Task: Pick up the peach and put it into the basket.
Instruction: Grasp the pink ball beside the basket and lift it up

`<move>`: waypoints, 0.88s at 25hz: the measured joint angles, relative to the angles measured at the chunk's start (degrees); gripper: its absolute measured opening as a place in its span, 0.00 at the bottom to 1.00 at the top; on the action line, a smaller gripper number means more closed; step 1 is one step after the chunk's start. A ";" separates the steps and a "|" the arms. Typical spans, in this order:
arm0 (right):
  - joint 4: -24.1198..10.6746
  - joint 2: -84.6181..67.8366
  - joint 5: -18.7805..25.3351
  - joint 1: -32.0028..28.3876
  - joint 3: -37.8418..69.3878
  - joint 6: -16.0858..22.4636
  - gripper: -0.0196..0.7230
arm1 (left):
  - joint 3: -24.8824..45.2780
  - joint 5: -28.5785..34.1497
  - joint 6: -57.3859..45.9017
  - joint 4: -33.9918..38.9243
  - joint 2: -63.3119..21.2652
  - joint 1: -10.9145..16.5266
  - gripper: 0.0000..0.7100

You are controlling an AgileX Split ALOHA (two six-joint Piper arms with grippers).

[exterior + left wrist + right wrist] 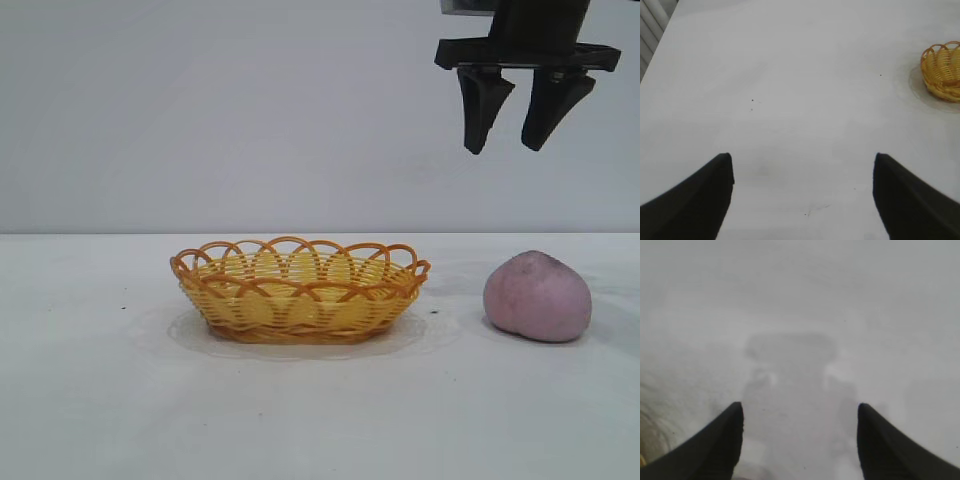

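Peach (537, 296) sits on the counter (100, 400) at the far right of the exterior view, at about 3 o'clock from the basket (299, 290) and well apart from it, untouched.

Going left to right: the left pincer (802, 195) shows only in its own wrist view, fingers spread wide and holding nothing, over bare counter with the basket's rim off to one side. It looks parked and can stay there.

The basket stands mid-counter with nothing in it.

The right pincer (514, 112) hangs high above the peach, at roughly 12 o'clock from it and a shade toward the basket, fingers (482, 108) moderately apart and holding nothing.

The step in hand seems to be the approach. To do it well, I would centre over the fruit's widest part, spread the fingers wider than the peach before descending, come straight down, and close gently on its sides so the round body does not roll away.
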 joint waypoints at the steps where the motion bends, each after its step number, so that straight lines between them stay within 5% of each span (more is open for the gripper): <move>1: 0.00 0.00 0.65 0.00 0.00 0.00 0.59 | 0.00 0.00 0.00 0.00 0.00 0.00 0.80; 13: 0.15 -2.48 11.56 0.00 0.00 0.00 0.59 | 0.00 0.00 0.00 0.00 0.00 0.00 0.80; 22: 4.24 -7.55 20.42 1.16 0.70 0.00 0.59 | 0.00 0.00 0.00 0.00 0.00 0.00 0.80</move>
